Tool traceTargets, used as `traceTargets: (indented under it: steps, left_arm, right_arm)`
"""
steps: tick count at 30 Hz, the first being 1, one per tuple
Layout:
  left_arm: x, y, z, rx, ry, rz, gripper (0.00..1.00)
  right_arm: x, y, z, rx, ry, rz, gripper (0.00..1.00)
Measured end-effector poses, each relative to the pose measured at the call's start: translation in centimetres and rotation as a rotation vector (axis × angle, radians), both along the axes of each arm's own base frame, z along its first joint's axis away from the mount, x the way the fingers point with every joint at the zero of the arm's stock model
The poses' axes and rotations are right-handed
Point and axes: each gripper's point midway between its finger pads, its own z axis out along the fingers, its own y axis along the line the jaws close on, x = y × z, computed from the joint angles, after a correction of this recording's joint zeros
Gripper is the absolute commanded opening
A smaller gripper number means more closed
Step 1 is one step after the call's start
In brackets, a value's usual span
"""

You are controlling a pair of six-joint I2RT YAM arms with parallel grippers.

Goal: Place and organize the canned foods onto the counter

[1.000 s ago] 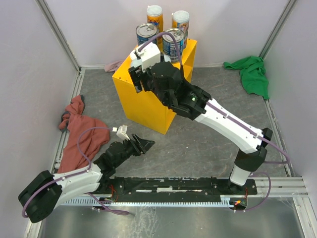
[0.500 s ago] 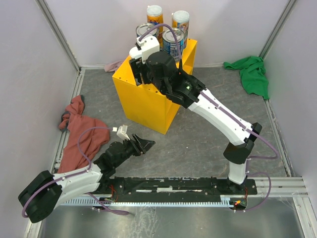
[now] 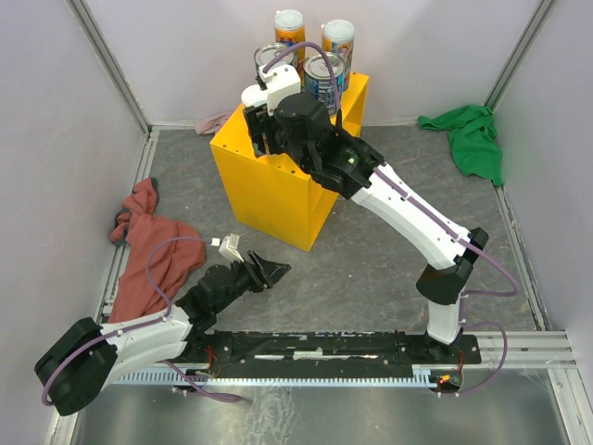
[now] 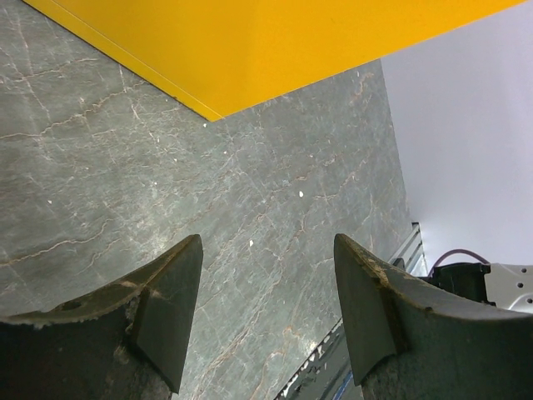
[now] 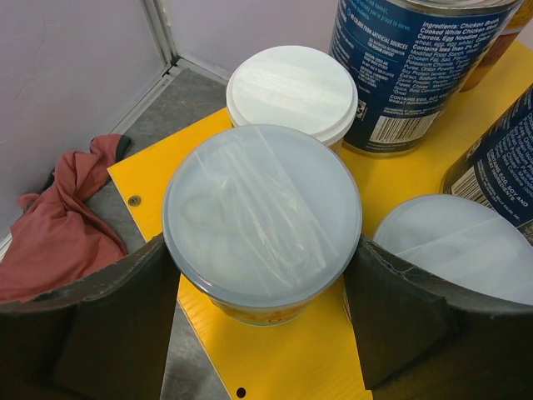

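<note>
Compared with a second ago, the right arm reaches farther over the yellow counter. Its elbow is drawn in, and the right gripper sits deeper over the left part of the top. The left arm has not shifted.

The right gripper is clamped on a short can with a clear plastic lid, one finger on each side of it. The can hangs over the near-left corner of the counter's top, close to the left edge. Whether its base already touches the yellow surface I cannot tell.

A white-lidded can stands just beyond it, and a third short can stands just to its right. The two blue cans and the two tall orange cans stand along the far side.

The step in hand looks like setting this last can down. To do it well:
- Keep the can level and lower it straight until the base rests flat.
- Keep the whole base inboard of the left edge, since an overhang could tip it off.
- Leave a gap to both short neighbours, so the opening fingers do not nudge them.
- Open only as far as needed, then lift straight up.

The left gripper lies low over the grey tabletop near the counter. Its fingers are apart and it holds nothing.
</note>
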Motion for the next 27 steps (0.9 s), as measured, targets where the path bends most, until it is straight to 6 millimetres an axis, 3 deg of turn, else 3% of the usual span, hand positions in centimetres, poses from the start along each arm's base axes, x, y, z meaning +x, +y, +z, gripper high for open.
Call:
traceTargets:
  steps: [8, 12, 20, 27]
  left_arm:
    - [0.0, -0.1, 0.0, 0.000, 0.000, -0.003, 0.71]
    - [-0.2, -0.2, -0.3, 0.006, 0.006, -0.010, 0.70]
    - [-0.5, -0.4, -0.6, 0.015, 0.015, -0.021, 0.71]
    - [-0.7, -0.5, -1.0, 0.025, 0.025, -0.029, 0.70]
  right_arm:
    - [-0.3, -0.1, 0.0, 0.014, -0.005, 0.015, 0.63]
    - [-0.4, -0.2, 0.1, 0.019, -0.007, 0.019, 0.77]
    - [-0.7, -0.1, 0.5, 0.037, -0.011, 0.031, 0.92]
    - [-1.1, -0.4, 2.1, 0.076, -0.033, 0.038, 0.95]
